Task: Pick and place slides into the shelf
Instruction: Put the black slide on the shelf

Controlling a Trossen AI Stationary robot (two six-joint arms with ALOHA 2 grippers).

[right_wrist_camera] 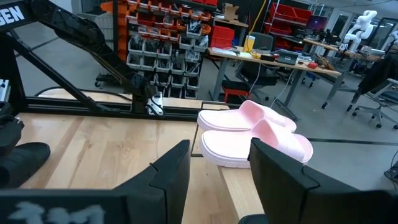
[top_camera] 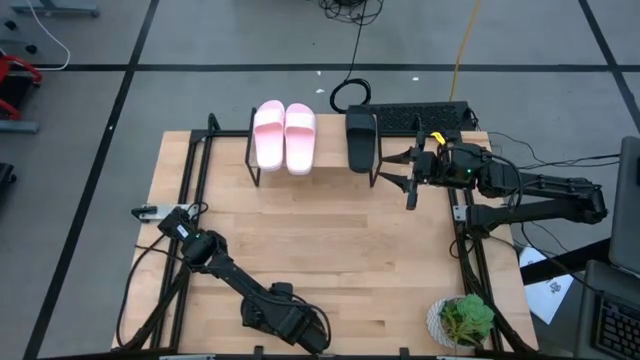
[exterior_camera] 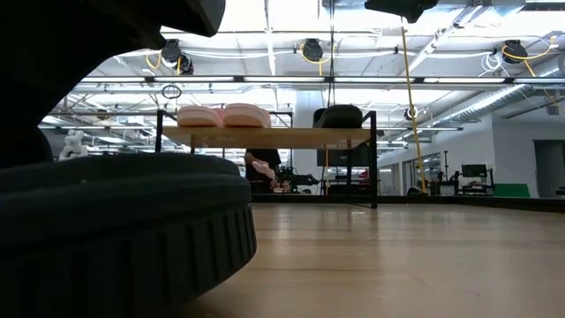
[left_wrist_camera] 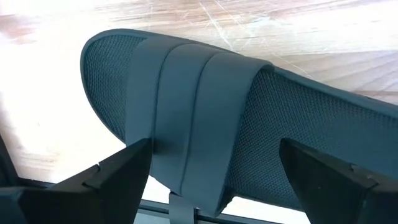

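Three slides on the shelf; fourth, black slide on tabletop between spread left claw fingers. Right claw spread beside shelf, empty.

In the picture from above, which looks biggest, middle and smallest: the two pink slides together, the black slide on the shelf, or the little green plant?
1. The pink pair of slides, side by side on the shelf.
2 and 3. The black slide and the green plant look about alike, the slide longer, the plant rounder; no clear order.
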